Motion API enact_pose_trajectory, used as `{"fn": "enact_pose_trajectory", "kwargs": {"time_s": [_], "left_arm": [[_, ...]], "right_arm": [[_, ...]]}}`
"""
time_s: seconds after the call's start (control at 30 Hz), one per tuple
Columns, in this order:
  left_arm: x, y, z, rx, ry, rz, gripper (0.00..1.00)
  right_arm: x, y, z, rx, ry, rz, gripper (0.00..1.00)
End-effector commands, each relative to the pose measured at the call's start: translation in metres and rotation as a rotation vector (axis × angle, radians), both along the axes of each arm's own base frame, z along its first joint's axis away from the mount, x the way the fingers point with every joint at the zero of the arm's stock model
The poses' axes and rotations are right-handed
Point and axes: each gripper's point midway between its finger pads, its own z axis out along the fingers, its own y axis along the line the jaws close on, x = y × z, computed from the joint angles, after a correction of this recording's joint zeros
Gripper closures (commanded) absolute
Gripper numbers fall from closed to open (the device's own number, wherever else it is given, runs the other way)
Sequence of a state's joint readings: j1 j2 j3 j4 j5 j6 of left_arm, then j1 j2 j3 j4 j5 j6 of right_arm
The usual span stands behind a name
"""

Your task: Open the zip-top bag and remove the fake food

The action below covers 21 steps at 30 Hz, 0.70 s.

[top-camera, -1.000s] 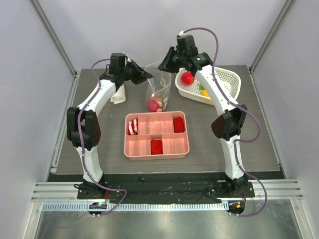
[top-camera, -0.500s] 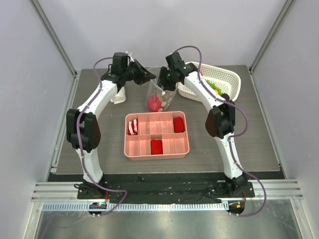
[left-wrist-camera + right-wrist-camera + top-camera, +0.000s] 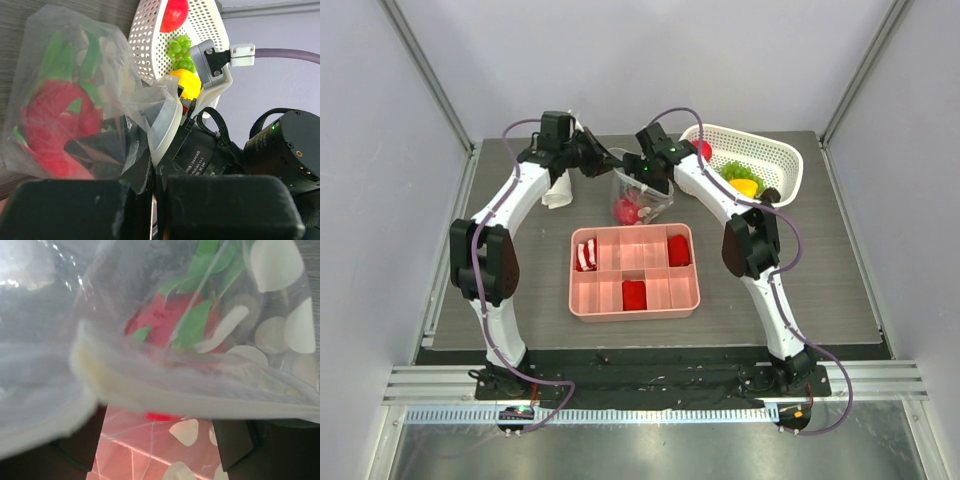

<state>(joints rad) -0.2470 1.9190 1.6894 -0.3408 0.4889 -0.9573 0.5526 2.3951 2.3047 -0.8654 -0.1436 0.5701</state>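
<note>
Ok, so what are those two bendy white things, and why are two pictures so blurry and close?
They are two robot arms bolted to a table. One picture looks down from above; the other two come from cameras on the wrists, so everything looks huge. The left tool is pinched shut on the clear zip-top bag, holding it up. Inside is fake food, red and green. The right tool stands open at the bag's mouth. Also there: a white basket with more toy food, a pink tray and a white cloth.
</note>
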Motion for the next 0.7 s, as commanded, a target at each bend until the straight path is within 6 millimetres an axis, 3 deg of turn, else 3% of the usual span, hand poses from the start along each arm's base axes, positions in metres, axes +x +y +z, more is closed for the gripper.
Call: {"fn": "enact_pose_trajectory", "kwargs": {"time_s": [0.0,0.2,0.37,0.5,0.53,0.63,0.67], "left_arm": [[-0.006,0.014,0.024,0.019,-0.068,0.007,1.00],[-0.011,0.016,0.008,0.035,-0.035,0.005,1.00],[-0.014,0.018,0.003,0.050,-0.028,0.004,1.00],[-0.014,0.019,0.004,0.054,-0.028,0.004,1.00],[-0.013,0.019,0.004,0.053,-0.031,0.007,1.00],[-0.012,0.019,0.005,0.053,-0.029,0.008,1.00],[-0.011,0.020,0.005,0.055,-0.027,0.009,1.00]], "right_arm": [[-0.003,-0.002,-0.024,-0.060,0.007,0.029,0.14],[0.000,-0.003,-0.061,-0.100,0.033,0.017,0.05],[0.017,0.001,-0.069,-0.086,-0.030,0.002,0.04],[0.027,0.004,-0.067,-0.064,-0.065,-0.014,0.11],[0.028,0.004,-0.074,-0.067,-0.055,-0.015,0.14],[0.026,0.002,-0.077,-0.069,-0.044,-0.009,0.32],[0.026,0.003,-0.066,-0.061,-0.061,-0.004,0.36]]}}
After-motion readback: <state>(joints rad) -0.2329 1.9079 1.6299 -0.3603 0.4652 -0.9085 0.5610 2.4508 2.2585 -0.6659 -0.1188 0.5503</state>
